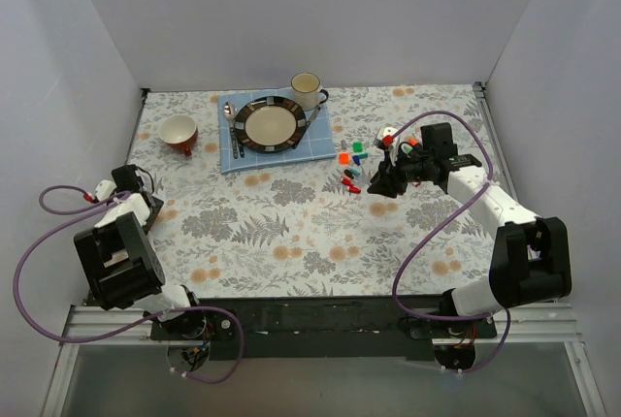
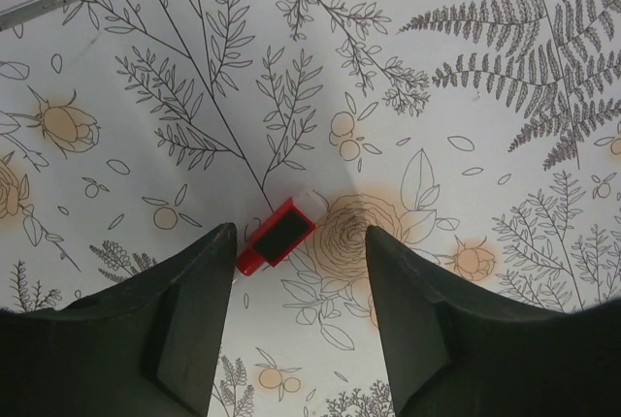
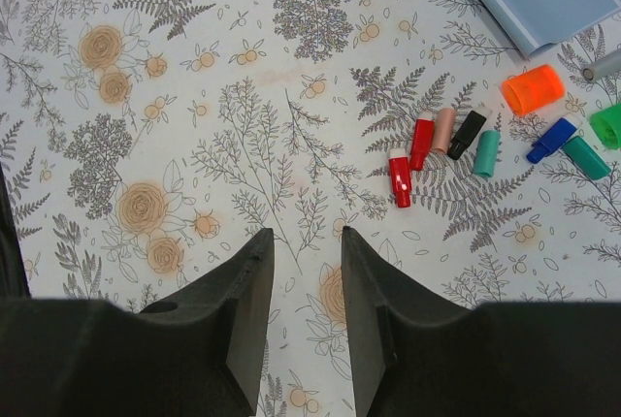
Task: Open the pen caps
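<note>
Starting at the near edge: got the left gripper (image 2: 301,240) hanging low over the flowery tablecloth (image 2: 466,68) on the near left, fingers spread wide, gripping nothing. Sitting on the cloth between those fingertips, closer to one than the other: a red stubby piece (image 2: 278,235) with a black face and a pale end (cap or not, honestly can't tell).

Further in on the right, found the right gripper (image 3: 306,235) pointing down at bare tablecloth, fingers only a little apart, empty too.

Just beyond it, lying loose in a cluster: the pen caps (image 1: 351,165). Counting outward from the wrist view:
- a red cap (image 3: 400,179)
- a second red cap (image 3: 421,143)
- a pinkish cap (image 3: 443,130)
- a black cap (image 3: 467,134)
- a teal cap (image 3: 486,153), all huddled side by side
- a blue cap (image 3: 550,139)
- another teal one (image 3: 587,157)
- a green cap (image 3: 608,124), cut off by the frame edge
- a fat orange cap (image 3: 532,89), nearest the placemat corner

Past that, toward the back: a blue checked placemat (image 1: 320,145) carrying a dark-rimmed plate (image 1: 243,128), with a spoon (image 1: 233,131) just left of the plate. Also spotted a white mug (image 1: 307,89) at the mat's far right corner and a red bowl (image 1: 179,133) off to the left on the tablecloth.
</note>
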